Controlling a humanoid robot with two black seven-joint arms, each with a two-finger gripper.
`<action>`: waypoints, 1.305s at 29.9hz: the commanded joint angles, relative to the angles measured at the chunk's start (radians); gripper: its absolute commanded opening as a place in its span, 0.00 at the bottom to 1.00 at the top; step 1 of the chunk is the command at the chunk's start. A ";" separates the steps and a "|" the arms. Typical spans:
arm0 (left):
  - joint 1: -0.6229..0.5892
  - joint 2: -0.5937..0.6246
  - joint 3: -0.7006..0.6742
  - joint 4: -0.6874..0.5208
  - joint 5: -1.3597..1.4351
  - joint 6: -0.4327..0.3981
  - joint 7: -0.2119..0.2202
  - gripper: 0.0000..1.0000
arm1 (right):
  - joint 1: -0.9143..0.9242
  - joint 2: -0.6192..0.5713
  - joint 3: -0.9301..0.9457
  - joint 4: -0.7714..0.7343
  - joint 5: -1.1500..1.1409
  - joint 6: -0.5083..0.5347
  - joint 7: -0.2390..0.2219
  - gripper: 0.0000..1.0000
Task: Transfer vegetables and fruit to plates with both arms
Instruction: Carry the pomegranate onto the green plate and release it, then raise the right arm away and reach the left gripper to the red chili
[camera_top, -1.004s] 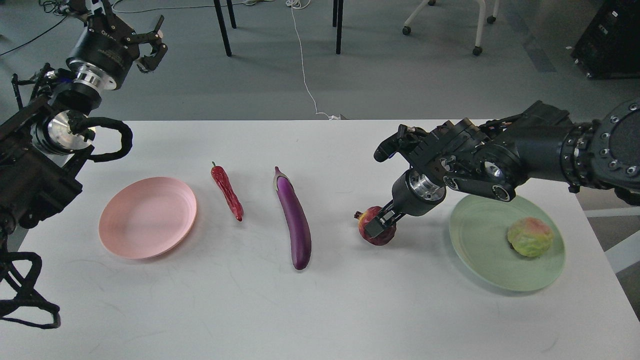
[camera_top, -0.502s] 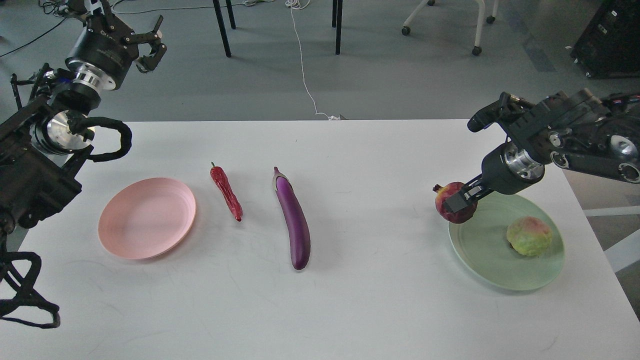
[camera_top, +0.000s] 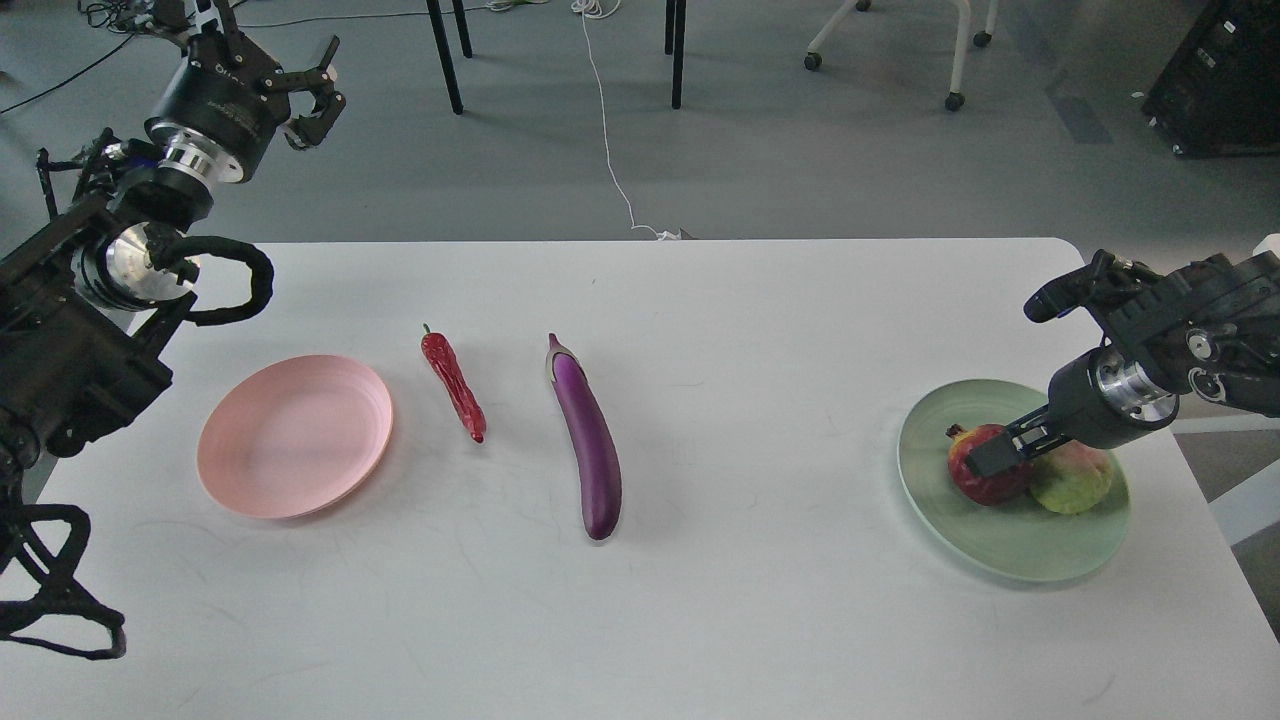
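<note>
Right fingers (camera_top: 1000, 458) clamped pomegranate (camera_top: 985, 478) over green plate (camera_top: 1000, 545); left fingers (camera_top: 312, 92) spread, empty. Judged firm, round, roll-prone; gripped across middle.

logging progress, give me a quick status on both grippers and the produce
Right gripper shut on pomegranate, over green plate beside green fruit. Left gripper open, raised. Chili, eggplant on table; pink plate bare.

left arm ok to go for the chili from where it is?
Probably yes. The left gripper is raised beyond the table's far left corner, holding nothing. The chili pepper lies alone on bare table between the pink plate and the eggplant, touching neither.
</note>
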 joint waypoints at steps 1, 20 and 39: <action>-0.006 0.008 0.037 0.000 0.000 0.002 0.001 0.98 | -0.014 -0.008 0.036 0.000 0.005 0.000 -0.002 0.94; -0.020 0.136 0.220 -0.440 0.652 0.087 -0.004 0.98 | -0.230 -0.090 0.801 -0.281 0.364 -0.004 0.011 0.98; -0.016 0.238 0.454 -0.759 1.763 0.167 0.182 0.96 | -0.689 0.122 1.364 -0.539 1.352 0.000 0.011 0.99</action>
